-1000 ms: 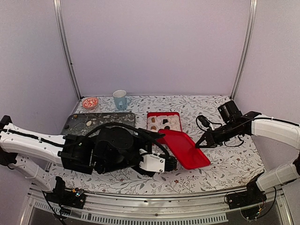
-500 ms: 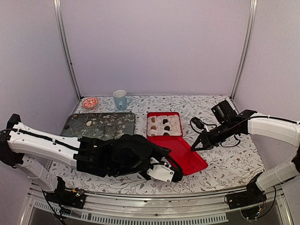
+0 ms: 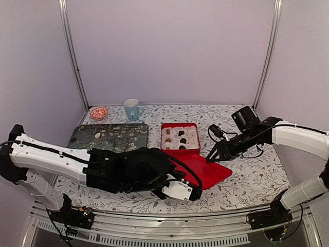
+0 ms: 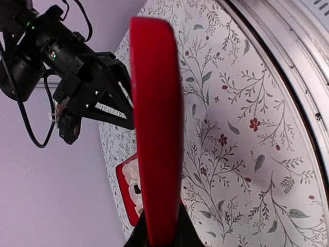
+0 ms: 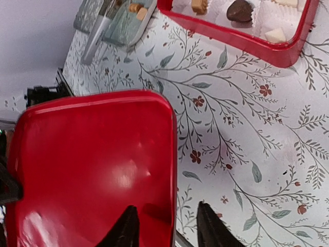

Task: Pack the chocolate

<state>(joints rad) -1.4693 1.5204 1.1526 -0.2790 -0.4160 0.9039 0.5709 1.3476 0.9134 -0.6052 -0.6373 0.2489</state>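
Observation:
The chocolate [image 3: 180, 137] lies as small brown, tan and whitish lumps in paper cups inside the open red box [image 3: 179, 125]; the right wrist view shows the chocolate [image 5: 239, 10] in the red box [image 5: 241, 37] at its top edge. The red lid [image 3: 206, 172] hangs tilted just in front of the box. My left gripper [image 3: 194, 191] is shut on the lid's near edge, and the left wrist view sees the lid [image 4: 157, 128] edge-on rising from my left gripper [image 4: 159, 237]. My right gripper [image 3: 209, 157] is open, its jaws [image 5: 167, 229] straddling the rim of the lid [image 5: 92, 170].
A dark tray [image 3: 110, 136] with a few loose lumps [image 3: 97, 135] sits left of the box. A blue cup [image 3: 131, 109] and a small red-patterned bowl [image 3: 98, 112] stand at the back left. Metal posts frame the walls.
My left gripper has closed on the lid's near edge. My right gripper has opened, letting go of the far edge. The lid has come lower and flatter.

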